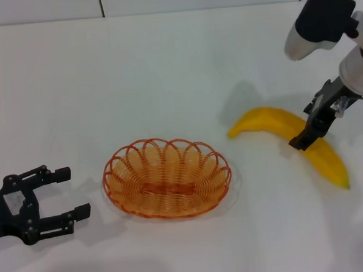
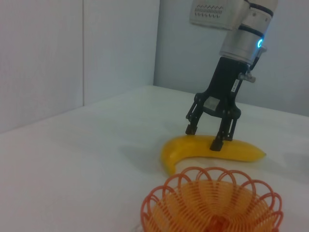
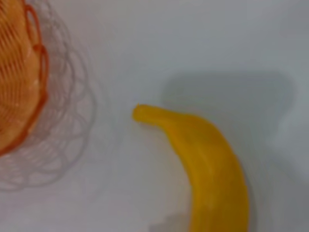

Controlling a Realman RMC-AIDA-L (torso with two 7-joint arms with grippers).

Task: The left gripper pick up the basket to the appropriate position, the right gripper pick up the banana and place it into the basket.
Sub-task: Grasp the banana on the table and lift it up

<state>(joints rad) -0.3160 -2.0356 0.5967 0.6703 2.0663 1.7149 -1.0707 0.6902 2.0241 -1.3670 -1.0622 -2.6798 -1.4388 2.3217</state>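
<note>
Item one: the table (image 1: 164,62), a plain white surface, on which we find everything else.

Item two: the basket (image 1: 167,177), orange wire with a looped rim. We see it standing flat on the table, toward the near middle in the head view, with nothing inside it. It touches neither claw.

Item three: the banana (image 1: 271,123), bright yellow and curved. We record it lying on the table to the right of the basket, near it but apart, its thin stem end pointing toward the basket. The right wrist view shows the same gap between that tip and the basket rim.

Item four: the right gripper (image 2: 206,137). We note it pointing down at the middle of the banana, its two fingers spread apart, one on each side of the fruit. The tips are at or just over the skin; we cannot tell whether they touch. The banana rests on the table.

Item five: the left gripper (image 1: 66,194). We list it low at the near left, just beside the basket, fingers apart and pointing toward the basket rim, holding nothing.
</note>
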